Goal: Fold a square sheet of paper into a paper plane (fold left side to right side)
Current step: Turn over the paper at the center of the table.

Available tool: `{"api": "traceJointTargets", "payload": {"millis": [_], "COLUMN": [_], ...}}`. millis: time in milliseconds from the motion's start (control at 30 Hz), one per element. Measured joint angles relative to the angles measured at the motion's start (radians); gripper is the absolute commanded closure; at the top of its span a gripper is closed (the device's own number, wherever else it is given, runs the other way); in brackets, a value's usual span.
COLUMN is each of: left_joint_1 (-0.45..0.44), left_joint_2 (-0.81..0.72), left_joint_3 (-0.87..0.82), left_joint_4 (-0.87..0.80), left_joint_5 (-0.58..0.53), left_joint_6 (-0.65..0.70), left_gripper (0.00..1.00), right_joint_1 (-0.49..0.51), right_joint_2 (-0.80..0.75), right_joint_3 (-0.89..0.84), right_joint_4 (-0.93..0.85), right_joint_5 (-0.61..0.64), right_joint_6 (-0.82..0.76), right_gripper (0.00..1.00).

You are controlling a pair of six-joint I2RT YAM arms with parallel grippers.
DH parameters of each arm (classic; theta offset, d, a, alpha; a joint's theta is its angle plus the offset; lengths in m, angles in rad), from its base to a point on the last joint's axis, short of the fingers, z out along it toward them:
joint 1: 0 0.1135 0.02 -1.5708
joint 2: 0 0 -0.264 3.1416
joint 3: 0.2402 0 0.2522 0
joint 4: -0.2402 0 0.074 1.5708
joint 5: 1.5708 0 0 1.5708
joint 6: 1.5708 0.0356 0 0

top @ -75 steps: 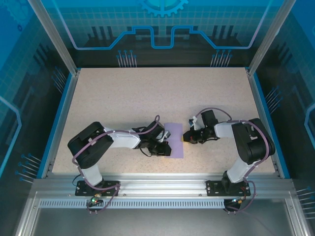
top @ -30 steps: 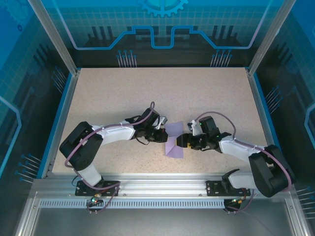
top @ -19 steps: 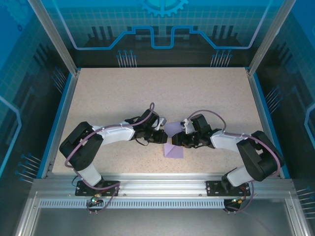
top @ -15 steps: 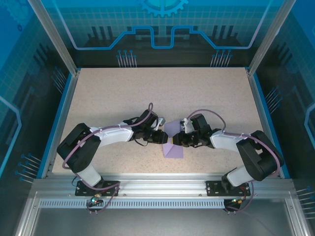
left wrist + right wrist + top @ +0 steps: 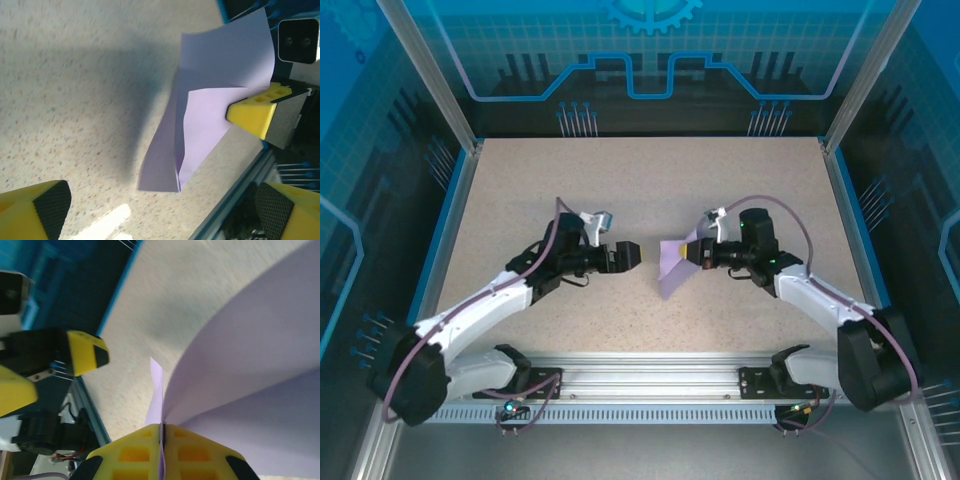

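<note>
The square sheet of paper [image 5: 672, 272] is hanging just above the desk [image 5: 620, 180], a little toward 6 o'clock from the desk's centre, and it is partly folded. The right gripper [image 5: 694, 253] is standing at 3 o'clock of the sheet, and its jaws are closing fully on the sheet's upper edge. In the right wrist view the thin edge is sitting in the narrow slit between the yellow pads [image 5: 130, 455]. The left gripper [image 5: 630, 256] is waiting at 9 o'clock of the sheet, and its jaws are standing wide open with nothing in them. I am judging that the danger is coming from this single grip. The lavender paper is thin, smooth and limp, so it may be slipping out of the pads or swinging. The loose layers are bulging apart, so the soft crease may be opening, or a new crease may be forming crooked if the sheet is pressed on the rough, speckled desk.
</note>
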Motion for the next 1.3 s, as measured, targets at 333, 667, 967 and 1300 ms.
{"api": "traceJointTargets", "payload": {"millis": [333,667,967,1300], "left_joint_1": [0.015,0.014,-0.015,-0.021], "left_joint_2": [-0.112,-0.054,-0.037,-0.041], "left_joint_3": [0.019,0.088,0.114,0.117], "left_joint_4": [0.156,0.249,0.317,0.314], "left_joint_5": [0.181,0.301,0.337,0.331], "left_joint_6": [-0.028,-0.06,-0.082,-0.078], "left_gripper": [0.01,0.03,0.37,0.74], "right_joint_1": [-0.011,0.093,0.127,0.126], "right_joint_2": [-0.084,-0.087,-0.082,-0.082], "right_joint_3": [0.193,0.278,0.278,0.268], "right_joint_4": [0.025,0.053,0.077,0.081], "right_joint_5": [-0.189,-0.247,-0.244,-0.226], "right_joint_6": [-0.024,-0.016,0.01,0.022], "right_gripper": [0.94,0.93,0.93,0.88]}}
